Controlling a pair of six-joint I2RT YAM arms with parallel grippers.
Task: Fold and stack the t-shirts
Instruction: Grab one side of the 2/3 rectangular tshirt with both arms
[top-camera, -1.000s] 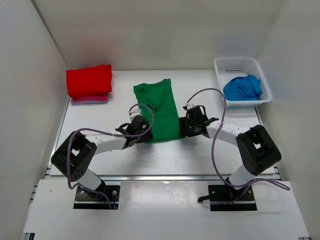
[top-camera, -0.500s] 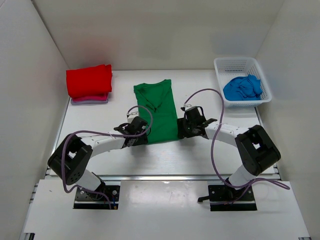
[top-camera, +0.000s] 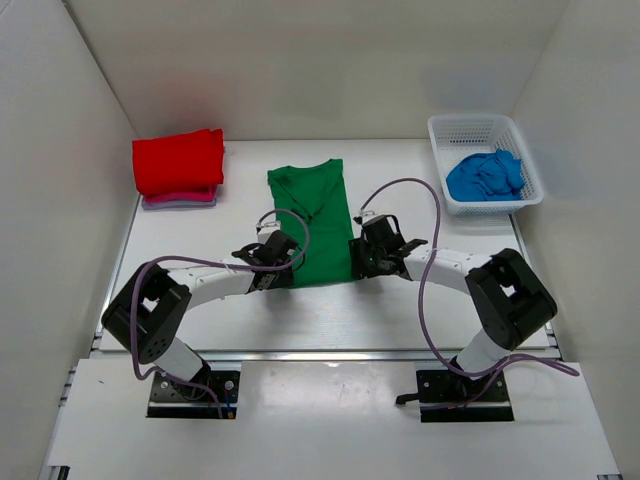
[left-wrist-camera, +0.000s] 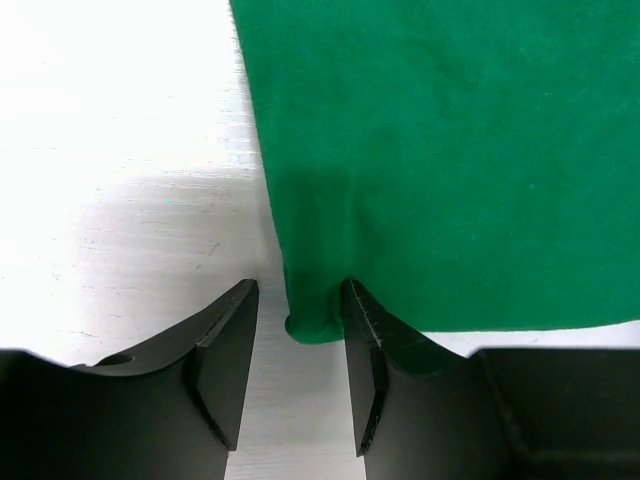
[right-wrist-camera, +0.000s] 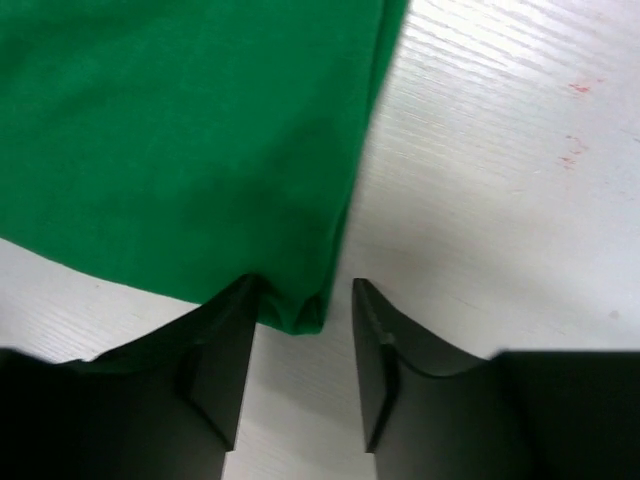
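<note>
Green shirt (top-camera: 312, 215): laid flat mid table (top-camera: 195, 230), hem toward the near edge.
Pincers: left pincer (left-wrist-camera: 298, 325) and right pincer (right-wrist-camera: 303, 320) are spread open astride the hem corners.
Grip: both corners are best caught deep and together.

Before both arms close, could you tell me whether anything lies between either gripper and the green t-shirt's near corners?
Nothing visible does. The left gripper, jaws open, straddles the green t-shirt at its near left corner; the right gripper, jaws open, straddles its near right corner. Only bare table lies around them.
</note>
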